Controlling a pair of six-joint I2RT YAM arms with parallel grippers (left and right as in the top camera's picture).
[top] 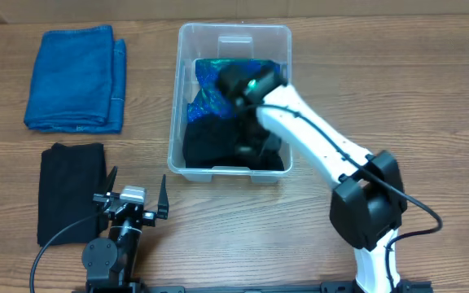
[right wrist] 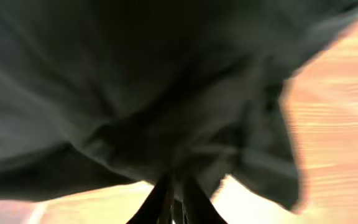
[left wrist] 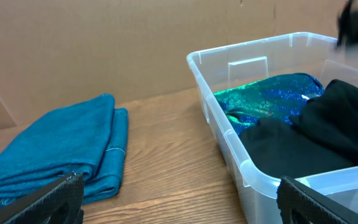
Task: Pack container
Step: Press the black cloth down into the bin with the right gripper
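The clear plastic container stands at the table's middle and also shows in the left wrist view. Inside lie a shiny blue-green cloth and a black cloth. My right gripper reaches into the container from the right. In the right wrist view its fingers are shut on the black cloth, which fills that view. My left gripper is open and empty near the table's front edge, left of the container; its fingers show at the bottom of the left wrist view.
A folded blue towel lies at the back left and shows in the left wrist view. A folded black cloth lies at the front left, beside my left gripper.
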